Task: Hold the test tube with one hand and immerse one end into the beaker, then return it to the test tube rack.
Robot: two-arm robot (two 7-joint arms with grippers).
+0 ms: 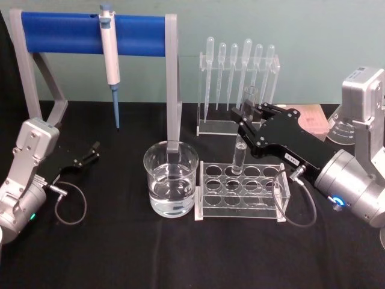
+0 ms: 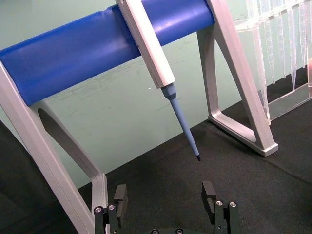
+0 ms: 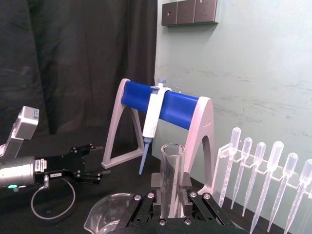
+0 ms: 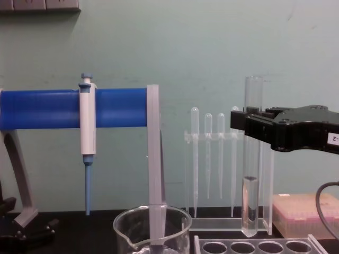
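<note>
The right tool (image 1: 249,111) pinches the upright test tube (image 1: 239,153) near its rim; below it, the rounded end hangs just over the rack (image 1: 204,208). The beaker (image 1: 171,180) stands beside the rack, toward the left tool (image 1: 94,152), which is spread, low by the black-clothed desk (image 1: 120,253); a pale green wall (image 1: 313,36) lies beyond

Premises are presenting as a laboratory. A glass beaker (image 1: 171,179) of clear liquid is standing on a black-covered bench (image 1: 120,253). Just right of the beaker a clear test tube rack (image 1: 240,211) is sitting, a test tube (image 1: 239,155) being held upright over it. Behind the beaker a blue-barred stand (image 1: 60,31) is carrying a pipettor (image 1: 109,54). Behind and to the right, bulb pipettes (image 1: 240,66) are hanging in a row. Well right of the beaker, a flask (image 1: 340,129) is standing.
</note>
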